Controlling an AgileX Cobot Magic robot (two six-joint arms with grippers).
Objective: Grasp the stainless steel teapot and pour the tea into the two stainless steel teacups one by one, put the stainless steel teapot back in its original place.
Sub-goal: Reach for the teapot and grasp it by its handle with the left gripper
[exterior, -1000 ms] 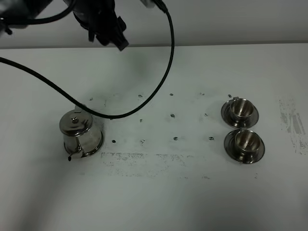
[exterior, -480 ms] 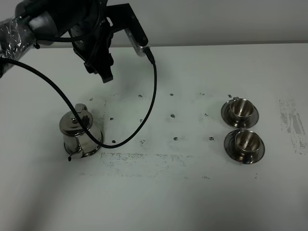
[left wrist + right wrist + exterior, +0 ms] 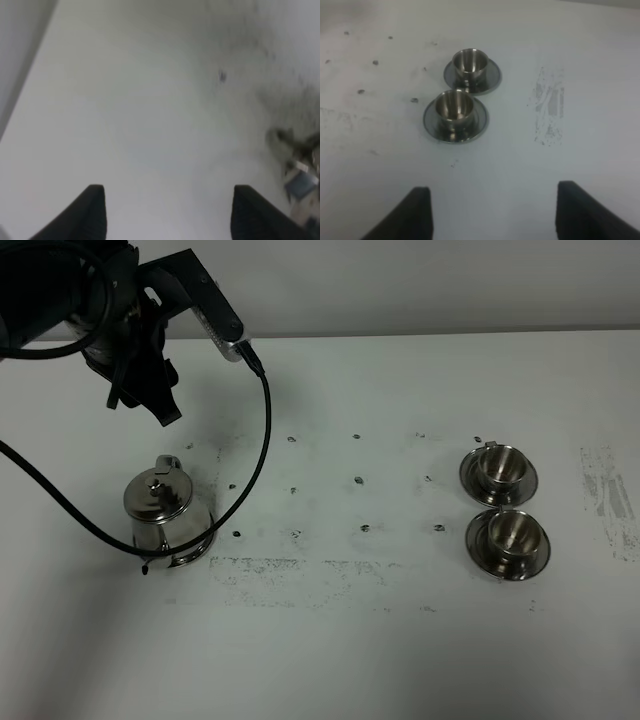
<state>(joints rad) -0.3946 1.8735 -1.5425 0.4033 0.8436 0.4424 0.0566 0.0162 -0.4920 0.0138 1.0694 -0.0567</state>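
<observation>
- The desk is left as it was; nothing on it has been shifted.
- The left arm has been swung across over the last second and is now carried just behind the stainless steel teapot, no longer off to one side of it.
- The left end effector is held above the desk and apart from the teapot, its fingers spread with nothing between them. The approach is judged to be under way and the grasp not yet begun.
- The black cable has been dragged along and now loops past the teapot's base; whether it touches cannot be told.
- The right end effector is held spread and empty, well apart from the teapot.
- The teapot is left upright and unmoved.
- The two stainless steel teacups are set on saucers well apart from the teapot; no tea is seen in them.
</observation>
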